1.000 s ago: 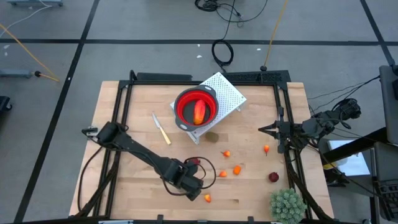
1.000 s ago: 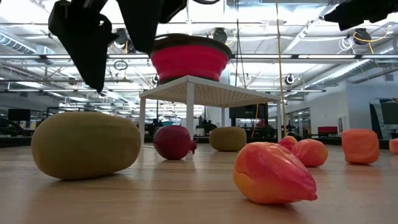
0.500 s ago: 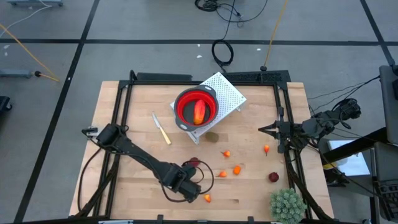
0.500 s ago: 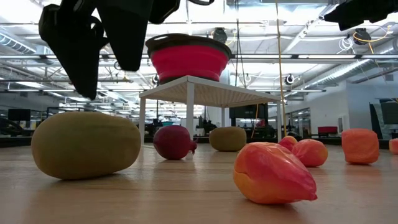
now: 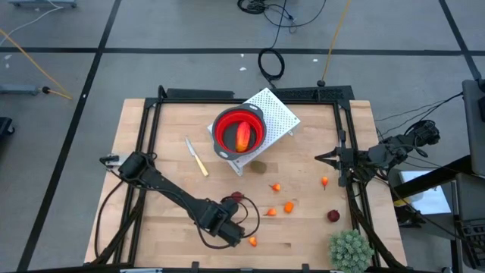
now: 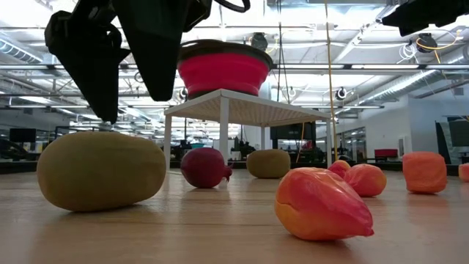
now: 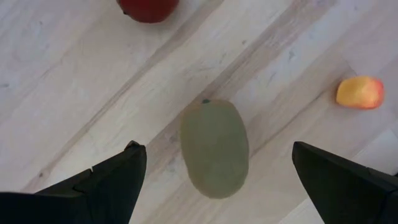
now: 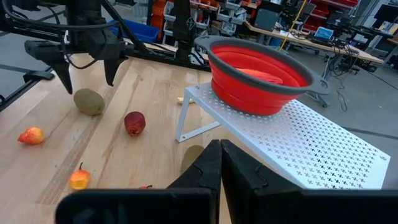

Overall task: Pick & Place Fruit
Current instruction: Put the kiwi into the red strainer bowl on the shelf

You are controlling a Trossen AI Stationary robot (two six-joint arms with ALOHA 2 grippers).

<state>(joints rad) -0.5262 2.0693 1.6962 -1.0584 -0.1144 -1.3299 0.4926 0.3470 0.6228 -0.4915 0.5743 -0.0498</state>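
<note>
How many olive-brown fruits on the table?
2. One olive-brown fruit lies below the open left hand; the other sits by the white stand's front edge. More may hide in the red bowl.

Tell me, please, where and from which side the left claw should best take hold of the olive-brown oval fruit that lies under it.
Grip the olive-brown oval fruit across its narrow middle, coming straight down from above. It lies flat on the table with free wood on both long sides, and the left claw hangs open over it, one finger on each side. Probably only a descent is needed before closing.
</note>
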